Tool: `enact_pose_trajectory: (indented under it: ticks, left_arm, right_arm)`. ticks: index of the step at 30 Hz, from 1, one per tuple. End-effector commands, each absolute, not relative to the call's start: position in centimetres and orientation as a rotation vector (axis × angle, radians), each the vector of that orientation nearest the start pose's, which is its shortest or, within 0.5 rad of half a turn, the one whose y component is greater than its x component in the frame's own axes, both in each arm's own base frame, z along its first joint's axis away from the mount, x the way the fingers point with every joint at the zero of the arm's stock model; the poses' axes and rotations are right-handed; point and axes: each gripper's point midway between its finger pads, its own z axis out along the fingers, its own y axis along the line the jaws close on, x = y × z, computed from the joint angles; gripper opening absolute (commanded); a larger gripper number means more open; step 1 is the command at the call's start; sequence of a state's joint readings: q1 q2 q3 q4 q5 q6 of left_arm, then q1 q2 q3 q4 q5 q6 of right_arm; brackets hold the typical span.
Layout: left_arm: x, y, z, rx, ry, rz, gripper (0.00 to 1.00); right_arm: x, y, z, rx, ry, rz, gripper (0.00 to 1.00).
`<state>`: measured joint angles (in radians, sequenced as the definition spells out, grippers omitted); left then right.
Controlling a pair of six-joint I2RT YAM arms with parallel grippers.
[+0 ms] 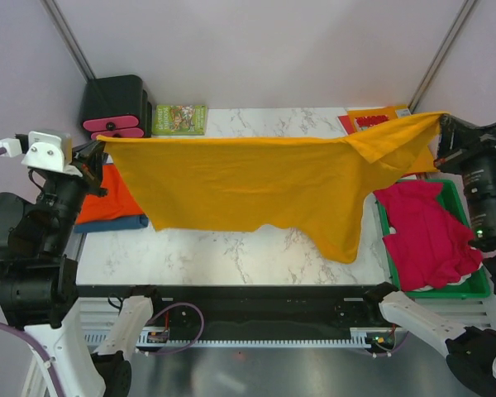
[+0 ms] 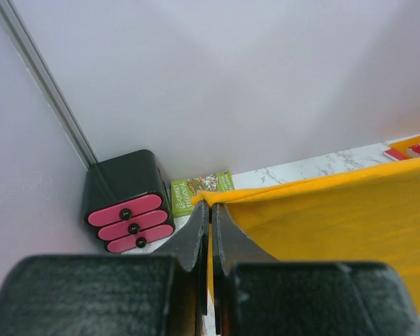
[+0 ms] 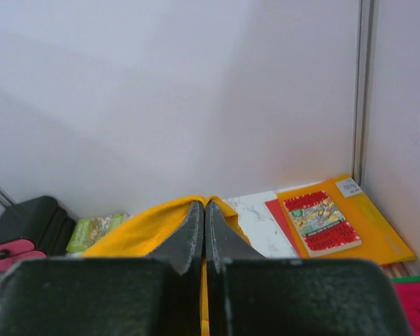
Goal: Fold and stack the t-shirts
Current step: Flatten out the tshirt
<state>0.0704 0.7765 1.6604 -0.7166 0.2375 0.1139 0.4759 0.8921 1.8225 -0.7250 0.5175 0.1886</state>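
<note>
The mustard t-shirt [image 1: 256, 186] hangs spread wide above the table, its top edge pulled into a nearly straight line from left to right. Its lower edge drapes down, lowest right of centre; whether it touches the surface cannot be told.

The left gripper [image 1: 99, 150] has its fingers pressed together on the cloth's left top corner. The right gripper [image 1: 441, 124] pinches the right top corner the same way, slightly farther back. In each wrist view a fold of yellow cloth sits between the closed fingertips.

Below is a white marble-patterned table [image 1: 231, 256]. At its left edge, under the left arm, a folded red-orange t-shirt [image 1: 116, 198] lies on a blue t-shirt [image 1: 120, 223]. At the right edge, crimson-pink t-shirts [image 1: 426, 231] are heaped in a green bin [image 1: 446, 292].

At the back left stands a black drawer box [image 1: 116, 106] with pink fronts, a green book [image 1: 179, 119] beside it. At the back right lies an orange folder [image 3: 381, 234] with a comic book [image 3: 322, 222] on it.

Pale walls [image 1: 256, 50] enclose the space, with metal struts [image 1: 70, 37] in the rear corners.
</note>
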Motion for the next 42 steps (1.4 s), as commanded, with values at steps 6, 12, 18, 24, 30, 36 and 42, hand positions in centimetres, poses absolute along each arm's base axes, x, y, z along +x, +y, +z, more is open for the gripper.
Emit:
enact_pose_trajectory:
  ticks: [6, 12, 18, 24, 30, 36, 42]
  left_arm:
    - [14.6, -1.8, 59.0, 0.162, 1.232, 0.022, 0.02]
    - [13.4, -2.6, 58.6, 0.187, 1.235, -0.018, 0.02]
    - [21.1, -3.3, 49.9, 0.251, 1.483, -0.094, 0.02]
    - [30.1, -3.5, 39.4, 0.289, 1.715, -0.172, 0.02]
    - [39.1, -1.9, 33.6, 0.286, 1.812, -0.121, 0.02]
    - [46.8, -1.1, 27.3, 0.274, 1.91, -0.109, 0.02]
    - [52.7, 0.0, 24.1, 0.254, 1.952, -0.073, 0.02]
  right_arm:
    - [16.3, -1.3, 62.0, 0.298, 1.209, 0.224, 0.0]
    - [17.7, -0.5, 59.7, 0.28, 1.274, 0.209, 0.0]
    - [24.1, 2.3, 51.9, 0.273, 1.47, 0.11, 0.0]
    - [32.2, 4.7, 44.1, 0.296, 1.601, -0.003, 0.0]
    - [42.2, 3.9, 38.9, 0.352, 1.684, -0.1, 0.0]
    - [50.3, 4.5, 33.7, 0.352, 1.77, -0.194, 0.0]
    - [56.6, 4.9, 31.2, 0.335, 1.792, -0.24, 0.0]
